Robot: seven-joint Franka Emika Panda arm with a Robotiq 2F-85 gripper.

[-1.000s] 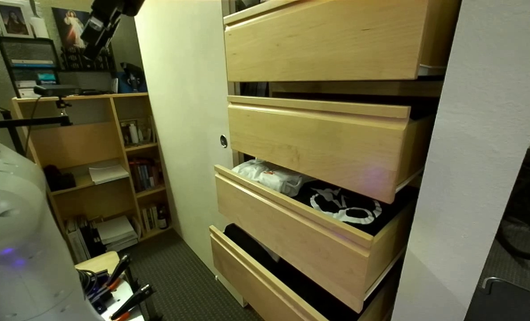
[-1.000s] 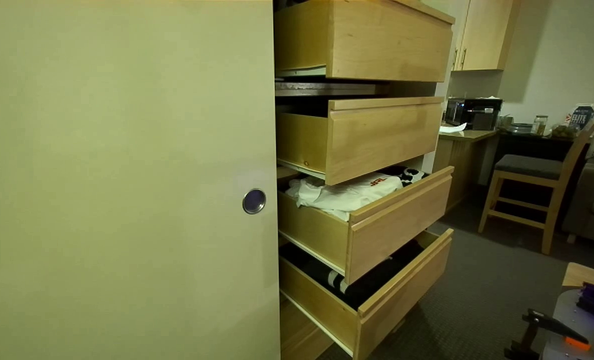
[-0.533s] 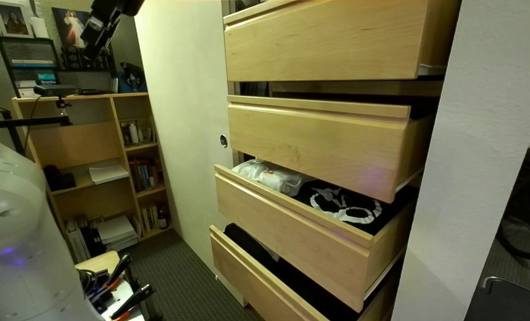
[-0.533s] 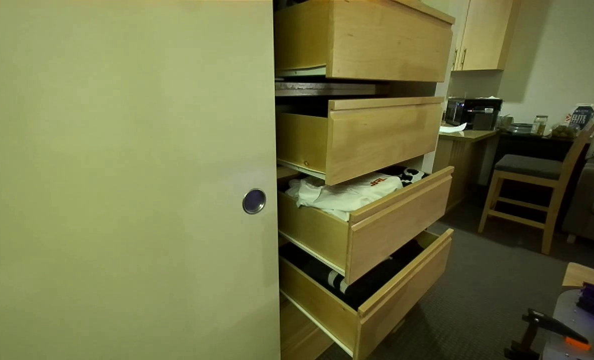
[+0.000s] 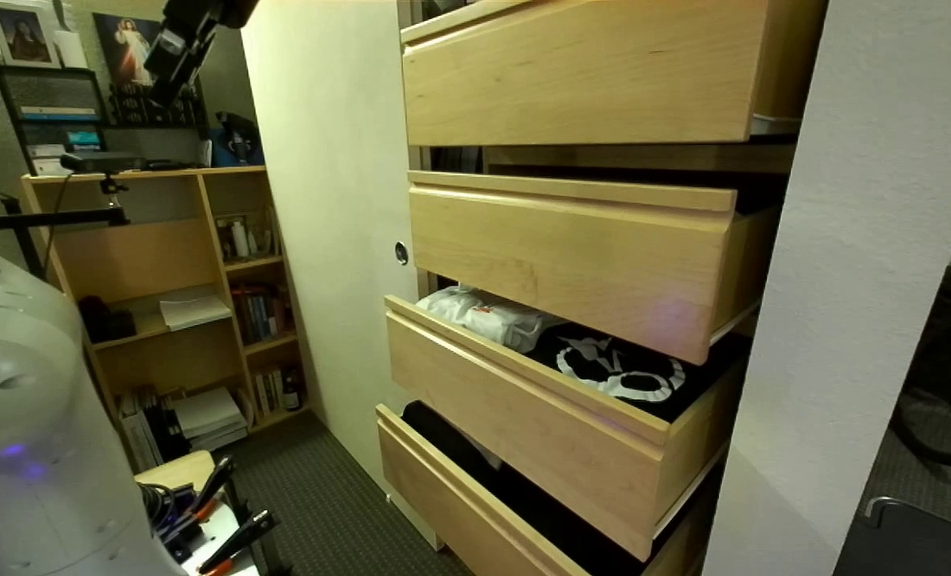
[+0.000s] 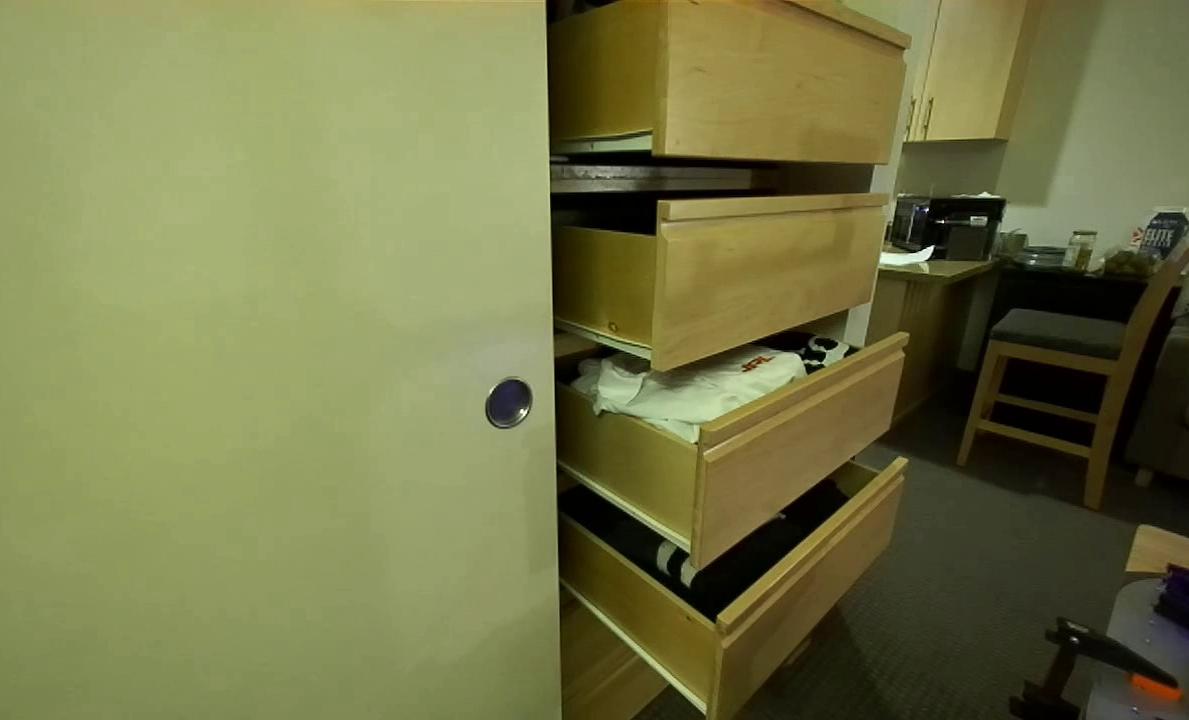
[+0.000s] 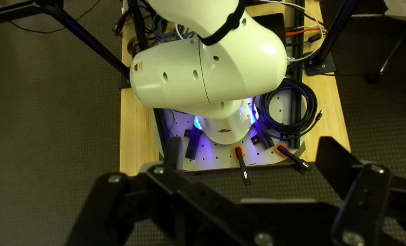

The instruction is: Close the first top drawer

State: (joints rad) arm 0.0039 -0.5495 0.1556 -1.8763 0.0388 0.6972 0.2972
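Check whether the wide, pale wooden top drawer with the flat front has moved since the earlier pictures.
No. In both exterior views, the pale wooden top drawer stands open, with no visible shift against the flat, pale door beside it.

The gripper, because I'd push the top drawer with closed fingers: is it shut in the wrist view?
No, the gripper is open: its fingers stand wide apart, with carpet showing between them.

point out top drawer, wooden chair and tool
Top drawer [image 5: 583,80], in an exterior view, front panel
Wooden chair [image 6: 1059,333], in an exterior view, grey seat
Tool [image 7: 252,155], in the wrist view, between its fingertips
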